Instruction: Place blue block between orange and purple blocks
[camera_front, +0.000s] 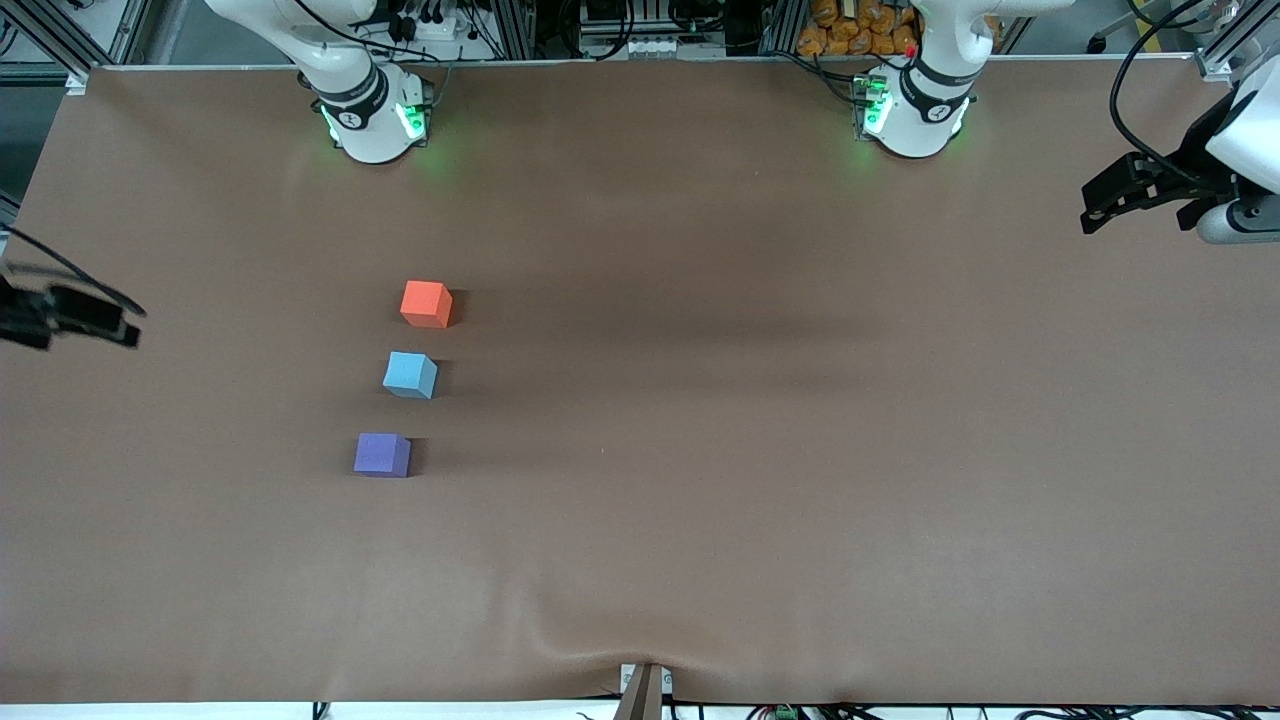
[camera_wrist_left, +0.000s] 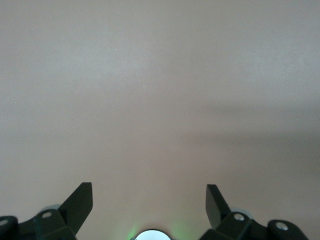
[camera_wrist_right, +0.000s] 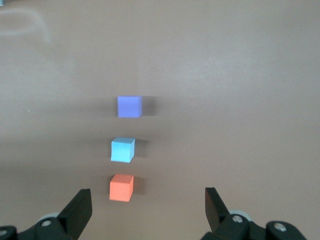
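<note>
Three cubes lie in a row on the brown table (camera_front: 760, 420), toward the right arm's end. The orange block (camera_front: 426, 304) (camera_wrist_right: 121, 187) is farthest from the front camera, and the purple block (camera_front: 382, 455) (camera_wrist_right: 129, 106) is nearest. The blue block (camera_front: 410, 375) (camera_wrist_right: 122, 150) sits between them, apart from both. My right gripper (camera_front: 120, 325) (camera_wrist_right: 147, 192) hangs open and empty over the table's edge at the right arm's end. My left gripper (camera_front: 1092, 205) (camera_wrist_left: 149, 188) is open and empty in the air over the left arm's end, with only bare table under it.
The two arm bases (camera_front: 375, 115) (camera_front: 915, 110) stand along the table's back edge. A small bracket (camera_front: 643, 690) sits at the middle of the front edge. Cables and orange clutter (camera_front: 860, 25) lie off the table past the bases.
</note>
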